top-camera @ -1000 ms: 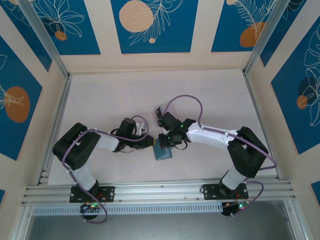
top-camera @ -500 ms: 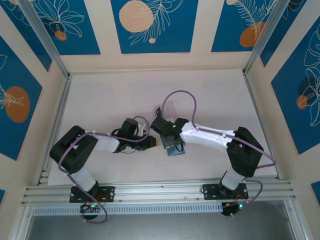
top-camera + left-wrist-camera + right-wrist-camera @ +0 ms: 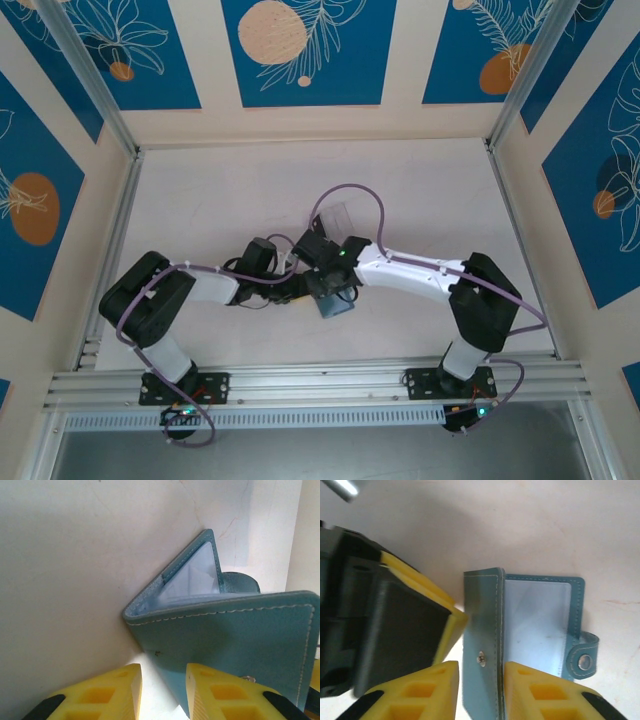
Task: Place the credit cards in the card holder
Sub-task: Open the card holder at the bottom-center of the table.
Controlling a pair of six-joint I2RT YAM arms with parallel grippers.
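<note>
On white table (image 3: 65,555) | card holder (image 3: 225,635) | teal, stitched edges, half-folded wedge

Your black-and-white left arm (image 3: 190,290) folds at the elbow and reaches rightward, while your right arm (image 3: 420,275) stretches leftward to meet it. The yellow-fingered left gripper (image 3: 162,682) holds its jaws parted. The right gripper (image 3: 481,685) does likewise, close beside it.
</note>
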